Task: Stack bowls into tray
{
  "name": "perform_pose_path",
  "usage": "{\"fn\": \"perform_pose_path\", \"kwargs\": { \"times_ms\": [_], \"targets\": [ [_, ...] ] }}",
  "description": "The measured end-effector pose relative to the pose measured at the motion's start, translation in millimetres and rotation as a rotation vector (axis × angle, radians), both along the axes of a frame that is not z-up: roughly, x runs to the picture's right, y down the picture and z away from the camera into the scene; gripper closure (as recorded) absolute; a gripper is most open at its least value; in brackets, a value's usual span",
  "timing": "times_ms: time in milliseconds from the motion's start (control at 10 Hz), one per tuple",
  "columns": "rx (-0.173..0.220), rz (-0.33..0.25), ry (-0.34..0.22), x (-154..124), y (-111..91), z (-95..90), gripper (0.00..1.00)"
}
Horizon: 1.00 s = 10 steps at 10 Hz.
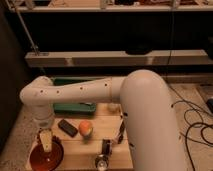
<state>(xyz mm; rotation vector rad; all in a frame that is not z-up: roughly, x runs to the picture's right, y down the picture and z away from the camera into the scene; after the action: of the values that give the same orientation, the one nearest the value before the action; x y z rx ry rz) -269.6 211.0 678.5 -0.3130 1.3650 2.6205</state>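
Orange-red bowl (pixel 36 159) — tool (pixel 46 146) low over it

No writing, label or number seems legible anywhere; the gripper (pixel 46 143) hangs over the orange-red bowl (pixel 36 159).

A pale wooden worktop (pixel 82 151) carries several loose items. Near its middle sits an orange (pixel 85 128). Just beside it, at its 9 o'clock, a dark flat block (pixel 67 127) lies slantwise. At the orange's 5 o'clock, by the front edge, stands a small shiny metal cup (pixel 102 161), with a small dark object (pixel 105 146) at the cup's 12 o'clock. A slim dark stick (pixel 121 133) leans at the orange's 3 o'clock; what it is cannot be told. A pale round cup (pixel 114 106) sits at the orange's 1 o'clock. The hand (pixel 46 141) hangs at the orange's 8 o'clock, over the worktop's front left corner. Black cables (pixel 196 120) trail across the speckled floor (pixel 15 135) at the worktop's 3 o'clock. A long pale shelf (pixel 120 57) runs behind at 12 o'clock.
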Motion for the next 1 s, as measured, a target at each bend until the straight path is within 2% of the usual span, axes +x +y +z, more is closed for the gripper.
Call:
{"fn": "perform_pose_path", "kwargs": {
  "times_ms": [200, 600, 1000],
  "targets": [
    [-0.013, 0.003, 0.015, 1.8, 6.3, 6.9, 0.20],
    [-0.065, -0.011, 0.039, -3.8, 35.4, 36.5, 0.20],
    [-0.091, -0.031, 0.049, -9.7, 46.4, 47.8, 0.20]
  ]
}}
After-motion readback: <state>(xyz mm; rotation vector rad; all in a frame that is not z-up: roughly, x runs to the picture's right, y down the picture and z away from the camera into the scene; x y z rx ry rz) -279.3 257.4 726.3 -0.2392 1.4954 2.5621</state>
